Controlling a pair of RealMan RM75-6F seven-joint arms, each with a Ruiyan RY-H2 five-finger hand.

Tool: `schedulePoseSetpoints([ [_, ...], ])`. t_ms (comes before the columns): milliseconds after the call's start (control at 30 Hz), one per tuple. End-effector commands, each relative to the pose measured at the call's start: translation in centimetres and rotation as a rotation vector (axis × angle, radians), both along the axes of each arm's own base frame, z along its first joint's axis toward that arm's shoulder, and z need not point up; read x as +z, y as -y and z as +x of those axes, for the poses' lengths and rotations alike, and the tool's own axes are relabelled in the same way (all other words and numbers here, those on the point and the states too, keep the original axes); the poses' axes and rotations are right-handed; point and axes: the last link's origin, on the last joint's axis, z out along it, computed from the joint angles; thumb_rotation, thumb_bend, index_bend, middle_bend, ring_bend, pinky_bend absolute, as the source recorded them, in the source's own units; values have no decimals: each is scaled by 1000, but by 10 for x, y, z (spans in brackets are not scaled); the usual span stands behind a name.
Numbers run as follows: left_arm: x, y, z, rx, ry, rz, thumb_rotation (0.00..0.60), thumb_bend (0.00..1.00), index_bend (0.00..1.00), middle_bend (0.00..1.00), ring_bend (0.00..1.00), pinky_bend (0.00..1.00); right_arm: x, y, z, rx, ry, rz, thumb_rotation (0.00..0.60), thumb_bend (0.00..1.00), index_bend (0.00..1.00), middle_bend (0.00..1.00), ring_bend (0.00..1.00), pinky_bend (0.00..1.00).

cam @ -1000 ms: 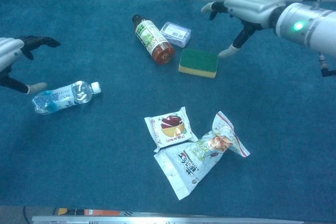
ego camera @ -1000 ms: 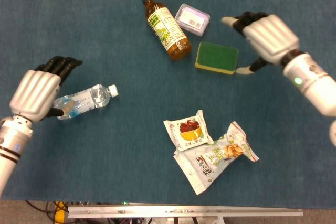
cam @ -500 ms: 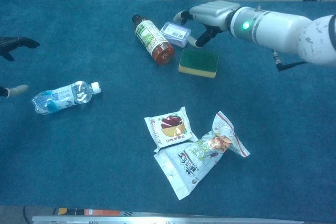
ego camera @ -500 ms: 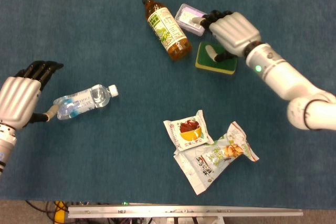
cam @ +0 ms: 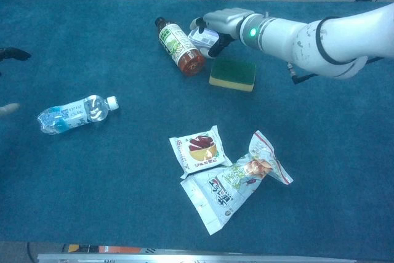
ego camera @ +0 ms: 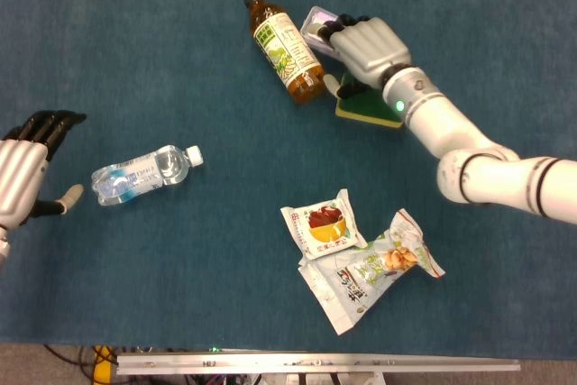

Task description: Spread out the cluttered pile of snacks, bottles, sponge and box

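At upper centre the right hand (ego camera: 362, 42) reaches over the box (ego camera: 317, 22), fingers curling onto it though a grip cannot be confirmed, so the next move is probably dragging it clear of the bottle (ego camera: 287, 49) and sponge (cam: 233, 74), while the left hand (ego camera: 22, 173) waits open at far left.

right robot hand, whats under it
The right robot hand covers most of a small clear box; only its left end shows. The rest, and whether the fingers touch it, is hidden.
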Motion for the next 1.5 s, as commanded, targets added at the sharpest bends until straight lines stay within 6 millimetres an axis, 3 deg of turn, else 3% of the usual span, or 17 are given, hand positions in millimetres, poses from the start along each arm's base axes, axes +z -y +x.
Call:
schedulePoseSetpoints([
  [33,2,1,-1,1,1,5,600,257,122,156,113,278,-7,-1,3,0,-4,11,412,448,0,162,101,190],
  [400,4,3,-2,0,6,11,600,257,122,156,113,278,-20,-9,19,24,12,62,406,447,0,163,101,190],
  [667,5,2,1,-10,14,19,600,257,122,156,113,277,-24,-30,45,78,122,163,393,447,0,170,101,190],
  [1000,2,-12,3,-19,28,12,600,257,124,160,113,275,15,-29,22,139,151,63,393,439,0,178,101,190],
  [1200,-1,-30,10,-61,24,-4,600,257,127,190,113,274,53,-26,1,123,160,-42,394,424,0,178,101,189],
  [1500,-7,-50,23,-170,-1,-4,600,257,157,218,115,273,97,-41,-36,111,85,-130,394,411,0,180,101,190],
])
